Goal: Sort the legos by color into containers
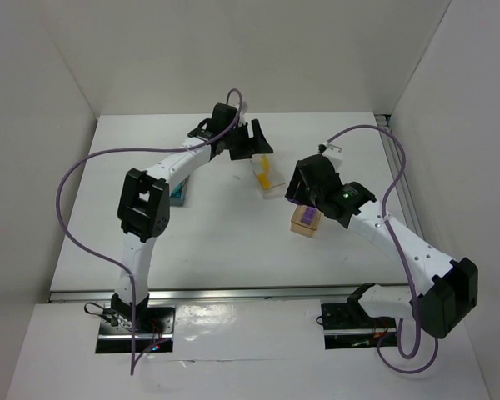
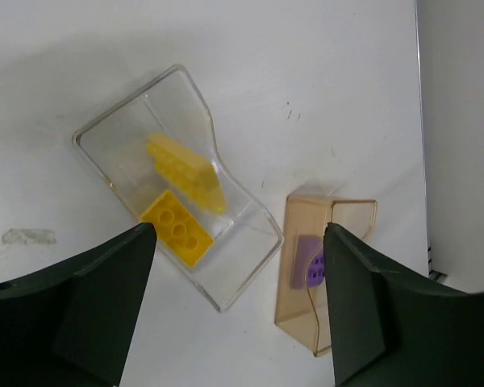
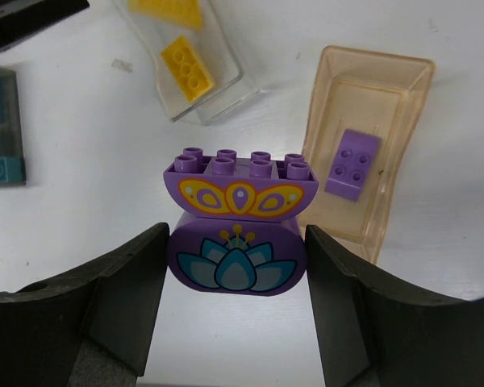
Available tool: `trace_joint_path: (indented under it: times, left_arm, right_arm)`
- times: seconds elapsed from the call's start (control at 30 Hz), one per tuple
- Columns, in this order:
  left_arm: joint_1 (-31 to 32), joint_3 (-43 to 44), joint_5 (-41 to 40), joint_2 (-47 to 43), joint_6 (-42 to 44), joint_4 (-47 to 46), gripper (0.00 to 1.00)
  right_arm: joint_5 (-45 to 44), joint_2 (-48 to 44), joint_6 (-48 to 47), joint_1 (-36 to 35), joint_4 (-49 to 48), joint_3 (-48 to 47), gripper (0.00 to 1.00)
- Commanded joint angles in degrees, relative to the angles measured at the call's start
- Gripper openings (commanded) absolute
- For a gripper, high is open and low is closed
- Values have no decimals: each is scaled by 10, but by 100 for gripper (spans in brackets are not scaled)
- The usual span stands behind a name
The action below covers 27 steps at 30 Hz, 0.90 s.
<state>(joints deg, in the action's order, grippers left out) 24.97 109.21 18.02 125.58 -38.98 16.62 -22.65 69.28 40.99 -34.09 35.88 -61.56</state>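
Note:
My left gripper (image 2: 238, 242) hangs open and holds nothing, above the far end of the clear container (image 2: 105, 133). In that container lie a flat yellow plate (image 2: 185, 171) and a yellow brick (image 2: 177, 228). To its right stands the tan container (image 2: 294, 302) with a small purple brick (image 2: 305, 260) inside. My right gripper (image 3: 238, 242) is shut on a purple lego (image 3: 238, 262) printed with a flower and topped by a studded purple piece. It holds the lego above the table just left of the tan container (image 3: 403, 76), which holds a purple brick (image 3: 352, 164).
The dark grey container (image 3: 0, 173) with teal pieces sits at the far left of the right wrist view. From above it (image 1: 180, 193) is half hidden by the left arm. White walls enclose the table on three sides.

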Motion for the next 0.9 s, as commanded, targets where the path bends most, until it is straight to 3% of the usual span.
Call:
trace_joint_path:
  times: [0.0,0.13,0.17,0.2,0.33,0.43,0.53,0.63,0.73,0.87]
  left_arm:
    - [-1,-35,1,-87,30,16,89]
    - [-1,-145,87,-179,71,14,70]
    - [-6,-169,117,-203,71,8,70]
    - [-14,-209,197,-210,71,-7,78]
    - [-28,-309,366,-240,31,-107,88]
    - [-28,-349,401,-260,10,-143,90]
    - [-15,-338,384,-260,65,-64,91]
    - [-9,-337,391,-248,73,-50,91]
    - [-9,-365,412,-254,28,-121,91]
    - [-9,-370,407,-254,19,-125,88]
  right_arm:
    - [64,4,-40,3,-49,-12,59]
    - [179,-7,-120,3,-121,20,59]
    - [201,-7,-136,3,-143,26,59]
    - [254,-22,-176,-4,-159,41,59]
    - [293,-53,-206,-17,-213,78,59]
    - [287,-34,-220,-17,-187,61,59]
    - [276,-34,-220,-22,-180,55,59]
    - [282,-34,-225,-22,-180,55,59]
    - [282,-22,-225,-22,-180,55,59]
    - [277,-12,-225,-33,-180,50,59]
